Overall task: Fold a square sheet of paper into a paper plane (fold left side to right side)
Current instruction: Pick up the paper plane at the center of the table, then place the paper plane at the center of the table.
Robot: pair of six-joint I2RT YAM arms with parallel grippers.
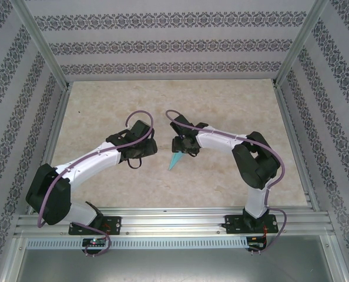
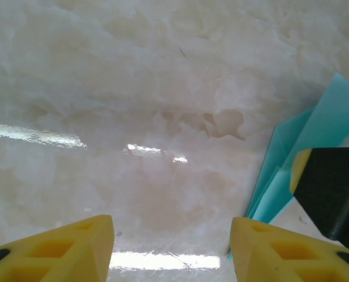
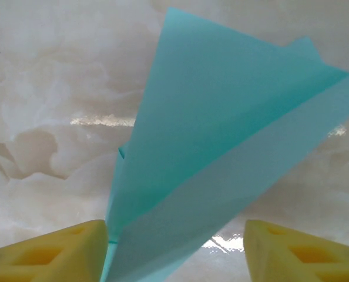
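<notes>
The square sheet of paper stands folded into a narrow, pointed, light turquoise paper plane [image 1: 175, 160] on the marble tabletop between the two arms. In the right wrist view the paper plane [image 3: 221, 129] rises up between the yellow fingers of my right gripper [image 3: 174, 230]. Those jaws are open: one layered wing leans against the left finger, and there is a gap to the right finger. My left gripper [image 2: 171, 228] is open over bare table just left of the paper plane [image 2: 315, 141], with nothing between its fingers. From above, the left gripper [image 1: 150, 149] and right gripper [image 1: 178, 150] face each other.
A finger of the right gripper [image 2: 330, 191] shows at the right edge of the left wrist view, beside the paper. Aluminium frame rails [image 1: 163, 222] run along the near edge, and patterned walls [image 1: 163, 35] enclose the beige tabletop [image 1: 163, 100].
</notes>
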